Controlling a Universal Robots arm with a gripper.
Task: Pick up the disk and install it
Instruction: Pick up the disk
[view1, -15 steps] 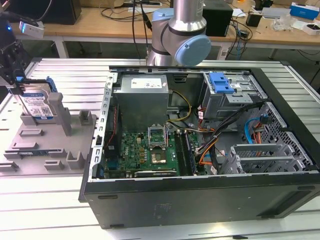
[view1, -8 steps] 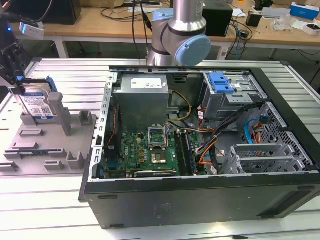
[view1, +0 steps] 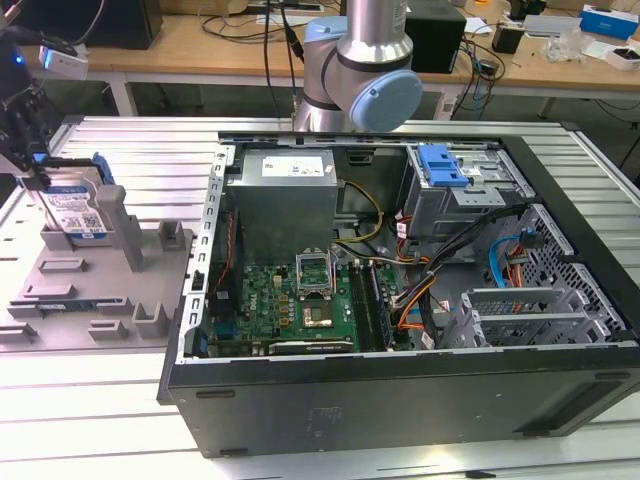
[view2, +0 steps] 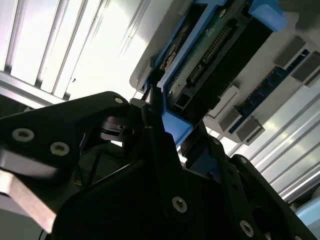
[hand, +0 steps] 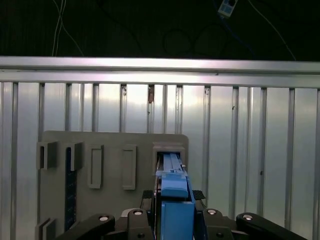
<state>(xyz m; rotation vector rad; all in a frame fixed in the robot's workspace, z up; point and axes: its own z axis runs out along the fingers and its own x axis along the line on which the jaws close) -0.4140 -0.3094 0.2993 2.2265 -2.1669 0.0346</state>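
The disk (view1: 75, 208) stands on edge in a grey rack (view1: 125, 235), so its blue frame faces up to the claw (view1: 33, 165), which is closed on it from above. The second wrist view shows a finger (view2: 155, 125) against that frame and the disk's connector face. The first wrist view shows the frame centred in the claw.

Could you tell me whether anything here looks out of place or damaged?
Nothing stands out: the disk stands upright in its grey holder at the exterior view's left, the gripper at its top edge, and the open computer case looks intact.
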